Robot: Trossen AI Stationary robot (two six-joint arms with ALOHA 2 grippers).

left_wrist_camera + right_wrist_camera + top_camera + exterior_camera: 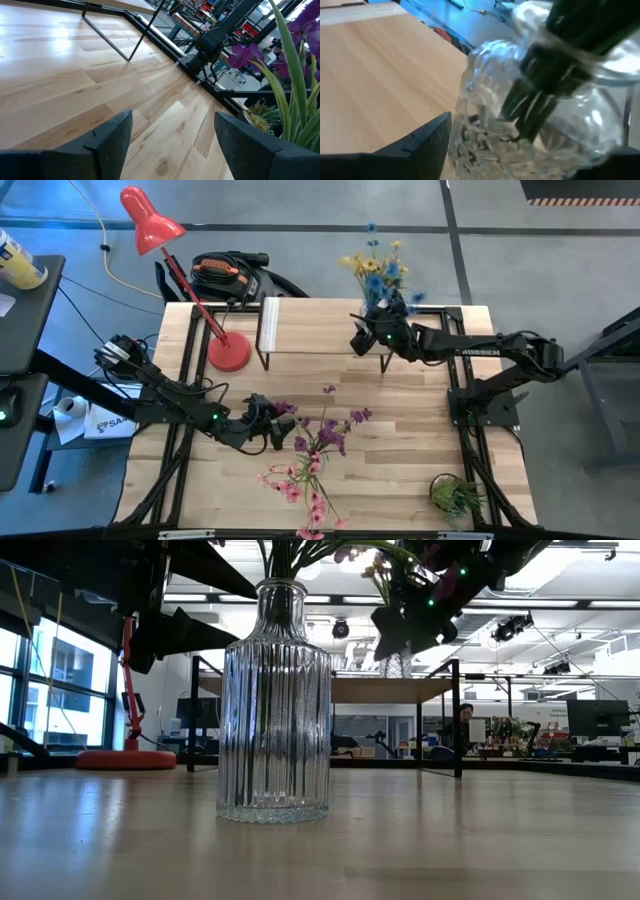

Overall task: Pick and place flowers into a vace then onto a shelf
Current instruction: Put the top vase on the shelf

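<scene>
High view — "TROSSEN" on right arm (470,350); left jaws spread, right jaws unclear.

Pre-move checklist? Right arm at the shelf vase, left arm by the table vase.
1. Shelf vase upright on the shelf: ok.
2. Yellow and blue flowers in it: ok.
3. Right gripper clear of the shelf vase: cannot tell; the vase sits within it.
4. Left gripper open and empty: ok.
5. Table vase upright, purple flowers and pink flowers in it: ok.
6. Gap between left gripper and table vase free: no, flowers reach the jaws in the high view.
</scene>
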